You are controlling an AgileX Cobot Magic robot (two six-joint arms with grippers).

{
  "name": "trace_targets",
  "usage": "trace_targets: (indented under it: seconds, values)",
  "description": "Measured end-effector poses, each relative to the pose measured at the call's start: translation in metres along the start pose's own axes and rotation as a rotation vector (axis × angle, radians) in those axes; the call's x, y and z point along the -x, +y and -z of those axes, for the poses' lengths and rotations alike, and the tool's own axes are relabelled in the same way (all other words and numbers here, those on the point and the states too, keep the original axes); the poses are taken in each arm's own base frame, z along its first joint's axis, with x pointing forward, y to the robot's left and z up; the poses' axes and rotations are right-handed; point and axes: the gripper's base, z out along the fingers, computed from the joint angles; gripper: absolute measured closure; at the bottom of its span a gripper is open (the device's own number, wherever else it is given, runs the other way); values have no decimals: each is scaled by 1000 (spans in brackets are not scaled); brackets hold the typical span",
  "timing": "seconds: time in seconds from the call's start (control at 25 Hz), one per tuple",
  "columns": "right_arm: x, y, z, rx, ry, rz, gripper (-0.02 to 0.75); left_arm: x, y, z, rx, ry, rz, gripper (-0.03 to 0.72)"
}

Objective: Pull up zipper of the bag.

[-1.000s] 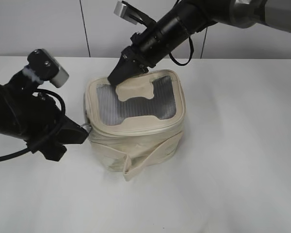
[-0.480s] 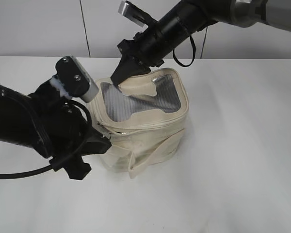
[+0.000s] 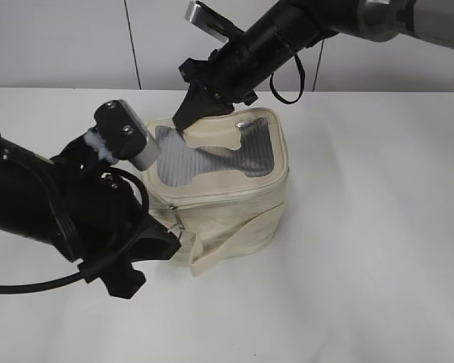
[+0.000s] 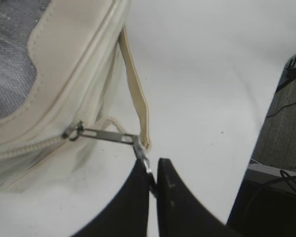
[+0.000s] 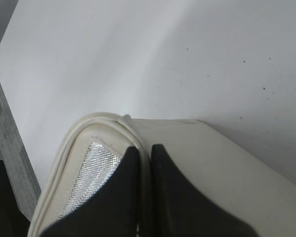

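Observation:
The cream bag (image 3: pixel 234 208) stands mid-table, its lid with the grey mesh window (image 3: pixel 183 162) tilted up toward the back. My left gripper (image 3: pixel 180 236) is at the bag's front left corner. In the left wrist view it (image 4: pixel 153 168) is shut on the metal ring pull (image 4: pixel 144 159), which is linked to a silver slider (image 4: pixel 73 131) on the zipper (image 4: pixel 24 148). The track looks closed along the front rim (image 3: pixel 227 193). My right gripper (image 3: pixel 184 123) is shut on the lid rim (image 5: pixel 138 136) at the back left corner, jaws (image 5: pixel 145 150) pinching the piping.
A loose cream strap (image 4: pixel 137 94) hangs by the slider, and the strap band (image 3: pixel 238 238) wraps the body. The white table (image 3: pixel 363 249) extends to the right and front. A wall stands behind. The table's edge and cables (image 4: pixel 286 123) show in the left wrist view.
My left arm has moved right and forward along the bag's front with the pull in its jaws. The dark gap at the front rim has closed. The right gripper kept hold of the rim.

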Motion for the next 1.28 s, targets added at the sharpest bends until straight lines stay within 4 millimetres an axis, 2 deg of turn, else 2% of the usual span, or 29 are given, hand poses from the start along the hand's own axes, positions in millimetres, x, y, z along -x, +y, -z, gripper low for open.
trace_targets:
  seconds: [0.24,0.36,0.56,0.6,0.68,0.8,0.84,0.92,1.0,1.08,1.2,1.28]
  values:
    - [2,-1,0,-15,-19,-42,694,11,-4,-10,19,-93,1,685]
    - [3,-2,0,-23,-33,-64,694,16,-1,-18,14,-106,21,685]
    - [3,-4,1,-27,-37,-86,681,17,0,-20,8,-107,54,678]
    - [4,-4,2,-26,-41,-88,650,17,-1,-20,-1,-106,60,659]
    - [9,-10,9,-38,-90,-103,518,17,-7,-19,-44,-95,60,589]
    - [14,-26,31,-88,-147,-101,314,19,-18,-5,-133,-99,49,410]
    - [16,-32,43,-103,-161,-99,283,20,-17,2,-138,-110,71,354]
    - [18,-38,67,-125,-184,-92,256,21,-7,22,-109,-165,130,300]
    - [21,-40,94,-154,-214,-74,259,19,10,43,-67,-230,209,291]
    - [22,-44,117,-186,-235,-66,273,19,34,63,-15,-292,286,304]
    - [16,-51,139,-213,-254,-76,288,38,70,78,-10,-341,303,322]
    - [4,-59,143,-220,-257,-90,294,60,92,76,-42,-344,265,327]
